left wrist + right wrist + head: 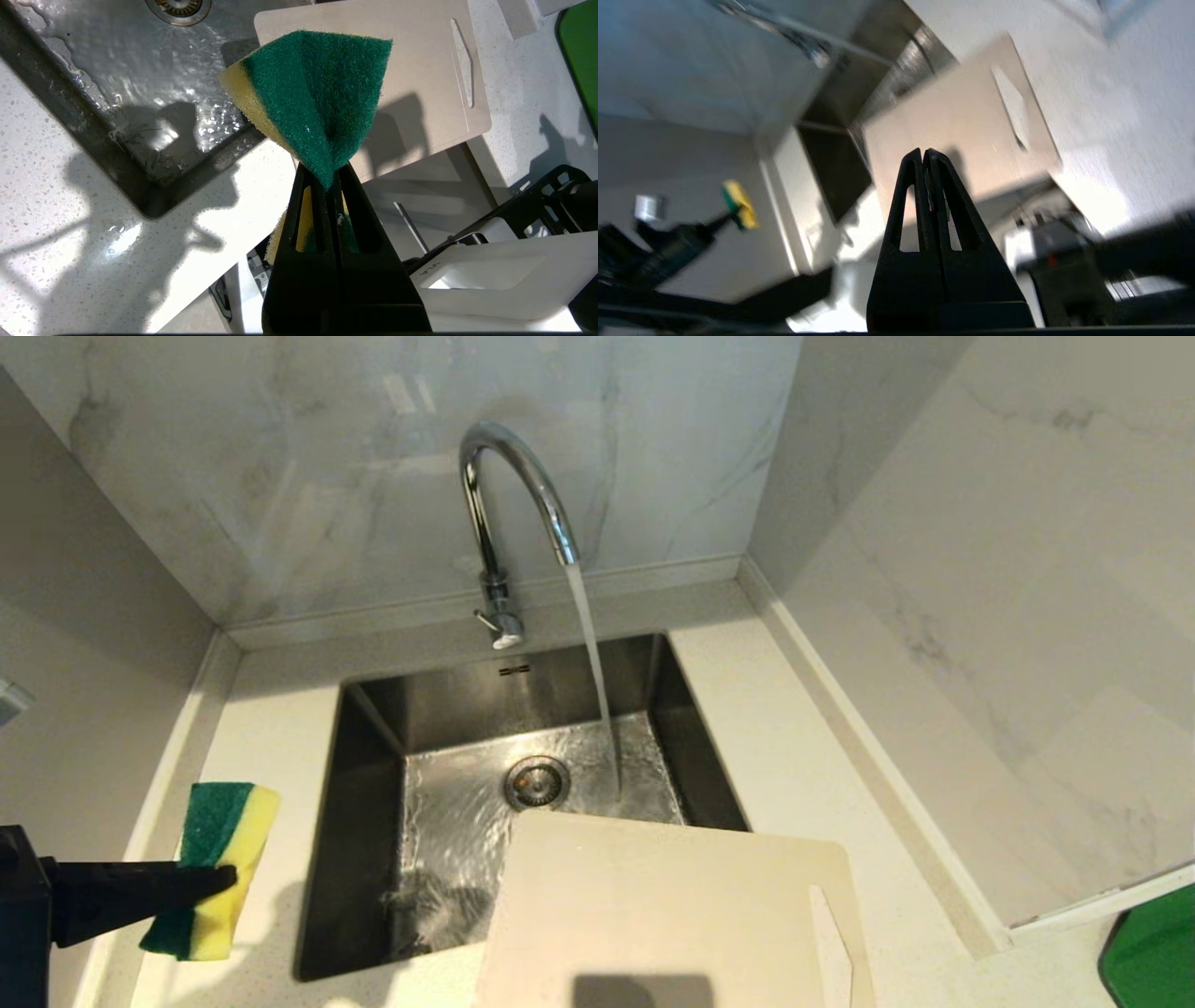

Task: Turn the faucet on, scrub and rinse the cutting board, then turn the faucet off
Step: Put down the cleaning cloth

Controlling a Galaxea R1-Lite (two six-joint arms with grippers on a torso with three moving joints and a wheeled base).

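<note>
Two grippers, one board half over the running sink.
Left gripper (219,877) pinches the sponge (213,868) over the counter, left of the sink (364,784); faucet (509,513) streams into the basin, which holds only water. Cutting board (672,915) bridges the sink's near right corner, handle slot rightward. Right gripper (927,156), fingers pressed together and empty, hovers nearer the board.

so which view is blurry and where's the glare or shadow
Right wrist view: motion-smeared throughout, cutting board soft. Left wrist view: sharp, hard shadows on the counter, glints in the wet sink. Head view: clear, faint reflections on the marble wall.
</note>
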